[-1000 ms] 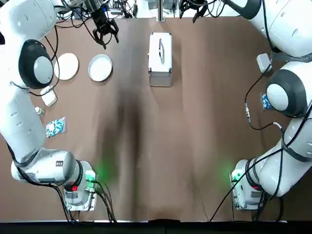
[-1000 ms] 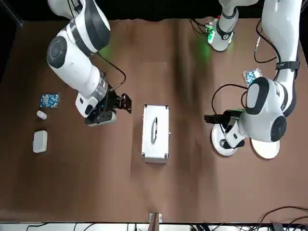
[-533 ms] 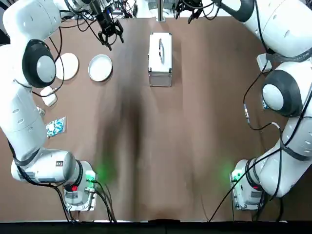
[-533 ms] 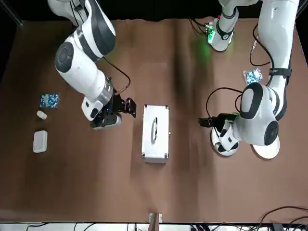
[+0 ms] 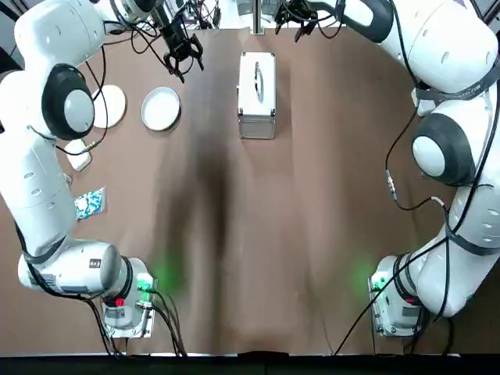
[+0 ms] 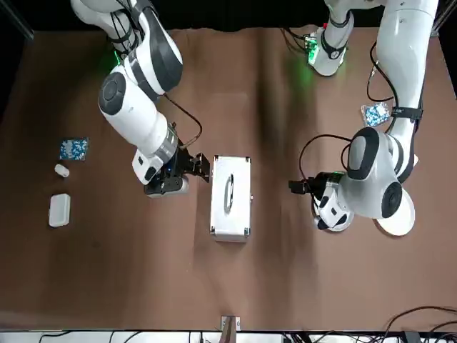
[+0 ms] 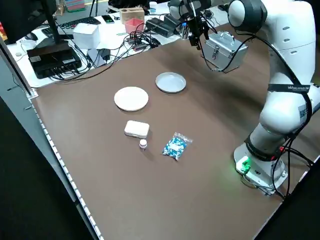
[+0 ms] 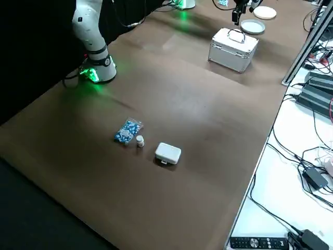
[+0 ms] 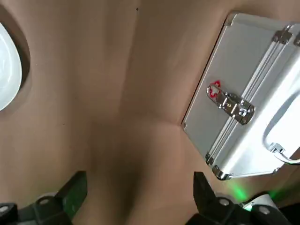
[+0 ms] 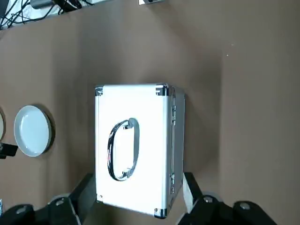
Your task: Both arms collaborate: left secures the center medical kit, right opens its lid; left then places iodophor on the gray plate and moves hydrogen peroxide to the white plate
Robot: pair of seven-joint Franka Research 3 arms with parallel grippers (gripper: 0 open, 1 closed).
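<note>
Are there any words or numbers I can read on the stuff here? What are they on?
No words or numbers can be read in these pictures.
The medical kit has a small red mark beside its latch: a sign, no letters readable.
The blue-and-white packet is patterned, but any print on it is too small to read.
The remote control on the side desk has buttons too small to read.

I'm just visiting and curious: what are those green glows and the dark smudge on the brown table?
Top view: green light shines from each arm's base onto the brown tabletop; the dark streak below the silver-white metal case looks like a soft shadow. Front view: the same streak runs beside the green glow.
</note>
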